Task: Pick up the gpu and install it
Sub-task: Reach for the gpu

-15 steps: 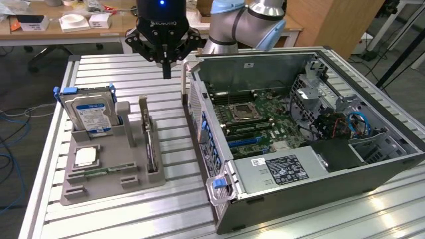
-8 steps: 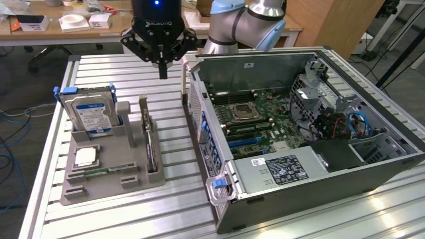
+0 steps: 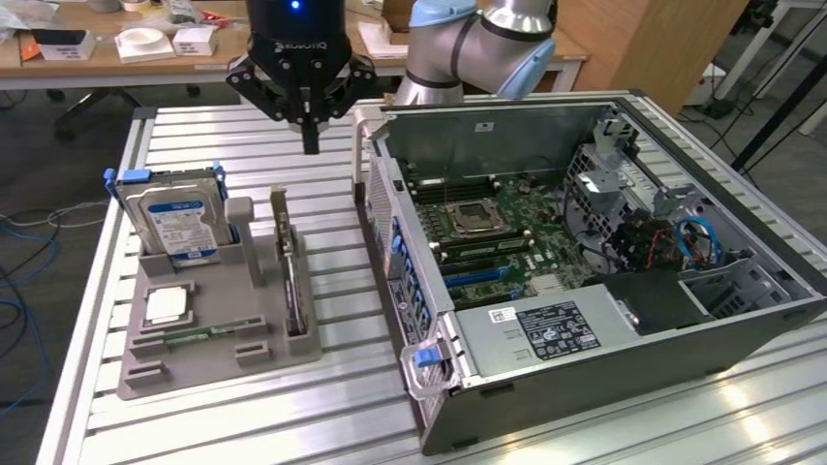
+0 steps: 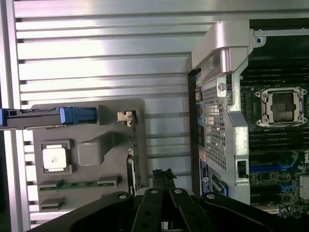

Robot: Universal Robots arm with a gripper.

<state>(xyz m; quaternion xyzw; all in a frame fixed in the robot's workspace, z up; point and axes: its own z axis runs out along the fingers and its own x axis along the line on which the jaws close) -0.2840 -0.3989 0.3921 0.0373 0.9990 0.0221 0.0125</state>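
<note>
Approach to pick-up, by judgement; a grasp calls for parted jaws set across the card's thin edge; pincer (image 3: 310,138) shut, empty, touching nothing, hanging above the table (image 3: 207,136) between tray (image 3: 246,295) and case (image 3: 517,131); gpu (image 3: 290,281) stands on edge in the tray's slot, near the case; drive (image 3: 181,218) beyond.

A lab: aluminium workbench (image 3: 323,417), cluttered desks (image 3: 77,70), floor cables (image 3: 15,325).
</note>
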